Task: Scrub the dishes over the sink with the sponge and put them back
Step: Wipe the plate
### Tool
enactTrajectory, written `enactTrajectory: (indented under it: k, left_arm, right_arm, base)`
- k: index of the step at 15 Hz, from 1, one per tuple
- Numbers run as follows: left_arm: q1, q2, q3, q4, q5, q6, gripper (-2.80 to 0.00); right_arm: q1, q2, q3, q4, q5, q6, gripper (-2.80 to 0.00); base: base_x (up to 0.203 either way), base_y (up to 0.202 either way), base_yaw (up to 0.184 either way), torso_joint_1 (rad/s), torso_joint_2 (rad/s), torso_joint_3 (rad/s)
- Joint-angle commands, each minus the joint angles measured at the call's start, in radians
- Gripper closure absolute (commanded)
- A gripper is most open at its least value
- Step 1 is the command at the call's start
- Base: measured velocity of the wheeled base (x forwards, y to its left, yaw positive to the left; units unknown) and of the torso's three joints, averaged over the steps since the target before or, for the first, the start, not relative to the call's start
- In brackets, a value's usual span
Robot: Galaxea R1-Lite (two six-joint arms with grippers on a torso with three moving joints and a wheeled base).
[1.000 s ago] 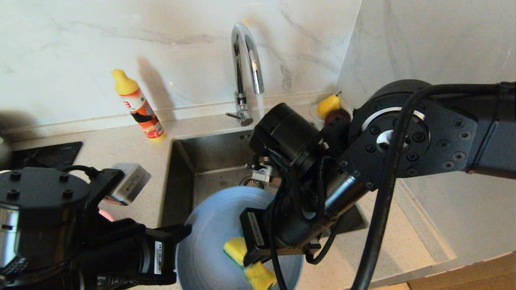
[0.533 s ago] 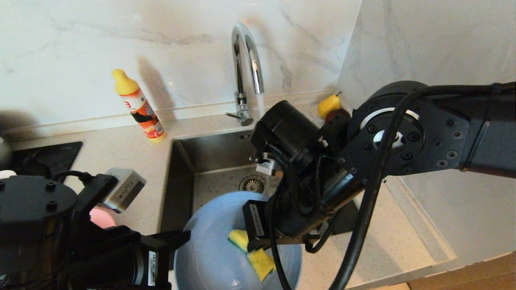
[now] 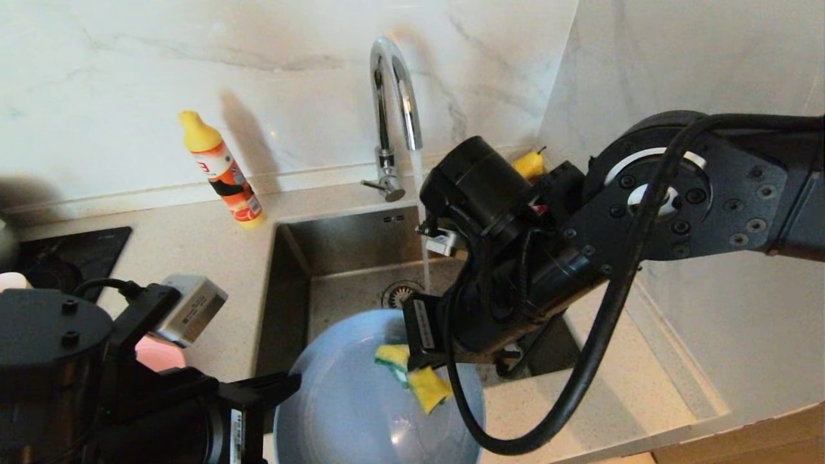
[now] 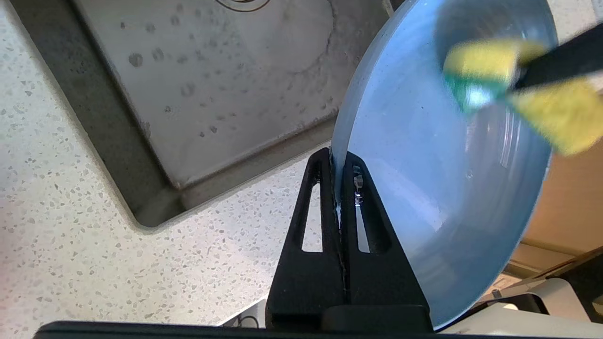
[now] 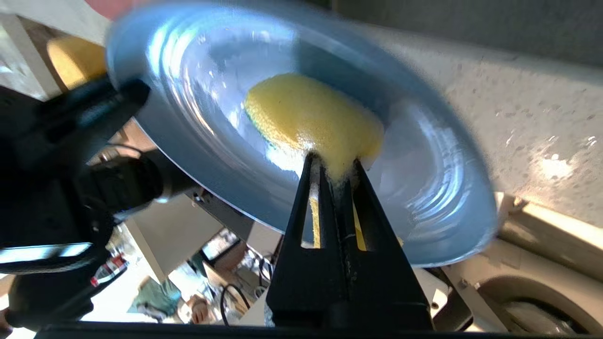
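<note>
Over sink (image 3: 335,258), right gripper (image 5: 332,162) pinching sponge (image 5: 311,117), seemingly against blue-grey plate (image 4: 438,188)

Your left gripper (image 4: 337,162) has its jaws closed on the plate (image 3: 348,399) rim, over the sink's (image 3: 335,258) near edge. Your right gripper (image 5: 332,165) pins the sponge (image 3: 412,374) between its jaws, against the plate's face. The tap (image 3: 393,116) stands beyond both.

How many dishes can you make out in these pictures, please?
2. The blue-grey plate is pinched at its rim by the left gripper over the sink's near edge. A pink plate peeks out behind the left arm. Others may be hidden.
</note>
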Motion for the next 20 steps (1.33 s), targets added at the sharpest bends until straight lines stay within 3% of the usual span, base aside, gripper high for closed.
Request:
enactTrajectory:
  k: [1, 5, 13, 20]
  left_arm:
    - [0.0, 0.0, 0.012, -0.002, 0.002, -0.001, 0.0]
    - [-0.001, 0.0, 0.016, -0.002, 0.002, -0.001, 0.0]
    - [-0.001, 0.0, 0.021, -0.003, 0.004, -0.006, 0.0]
    - [0.002, -0.005, 0.013, -0.005, 0.011, -0.016, 0.0]
  right_arm:
    - [-0.005, -0.014, 0.0, -0.016, 0.002, 0.003, 0.0]
    - [0.017, 0.008, 0.0, -0.028, 0.005, 0.002, 0.0]
    - [0.167, 0.05, 0.0, -0.054, 0.003, 0.0, 0.0]
    - [0.193, 0.07, 0.004, 0.015, 0.033, 0.0, 0.0]
  base:
    - [0.0, 0.0, 0.0, 0.0, 0.0, 0.0]
    - [0.0, 0.0, 0.0, 0.0, 0.0, 0.0]
    - [0.0, 0.0, 0.0, 0.0, 0.0, 0.0]
    - [0.0, 0.0, 0.0, 0.0, 0.0, 0.0]
